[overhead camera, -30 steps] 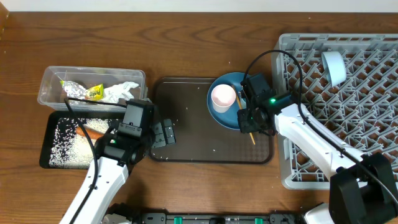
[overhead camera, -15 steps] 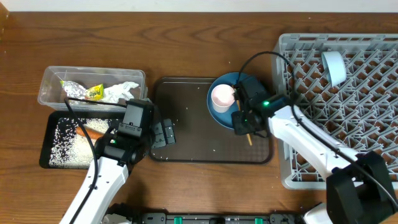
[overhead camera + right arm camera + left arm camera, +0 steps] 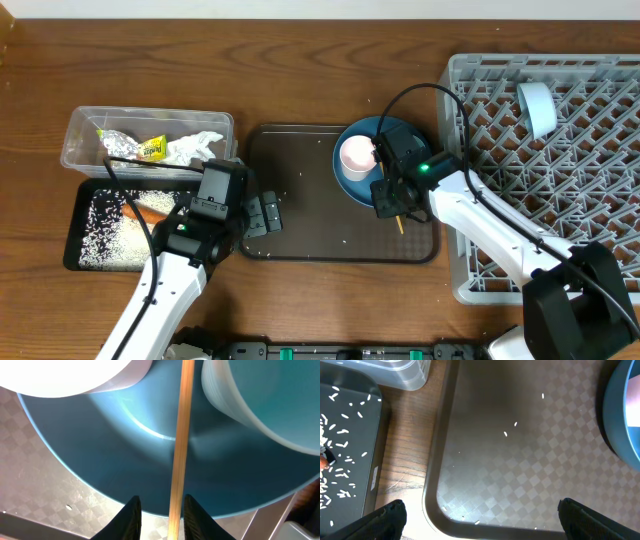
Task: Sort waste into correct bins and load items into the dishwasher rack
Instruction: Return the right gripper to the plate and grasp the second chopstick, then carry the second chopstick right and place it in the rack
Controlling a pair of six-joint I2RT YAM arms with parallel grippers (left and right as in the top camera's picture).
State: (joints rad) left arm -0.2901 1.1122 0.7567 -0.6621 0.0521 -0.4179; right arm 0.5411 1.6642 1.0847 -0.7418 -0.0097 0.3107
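My right gripper (image 3: 390, 204) hovers over the near right rim of the blue plate (image 3: 350, 186). A wooden chopstick (image 3: 180, 435) runs between its jaws (image 3: 161, 498). The jaws are open, with the stick close to the right finger and a gap on its left. The chopstick's tip (image 3: 398, 227) pokes out below the gripper. A pink cup (image 3: 358, 154) stands on the plate, and a light blue cup (image 3: 270, 405) sits beside it. My left gripper (image 3: 262, 213) is wide open and empty over the left end of the brown tray (image 3: 520, 460).
The grey dishwasher rack (image 3: 560, 210) fills the right side, with a white bowl (image 3: 537, 108) in it. The clear tub (image 3: 80, 135) holds foil (image 3: 125, 146) and tissue (image 3: 195, 145). The black tray (image 3: 75, 240) holds rice (image 3: 110, 225) and a carrot (image 3: 150, 211).
My right gripper shifted slightly left along the plate's rim and its jaws narrowed around the chopstick. The left arm stayed still.
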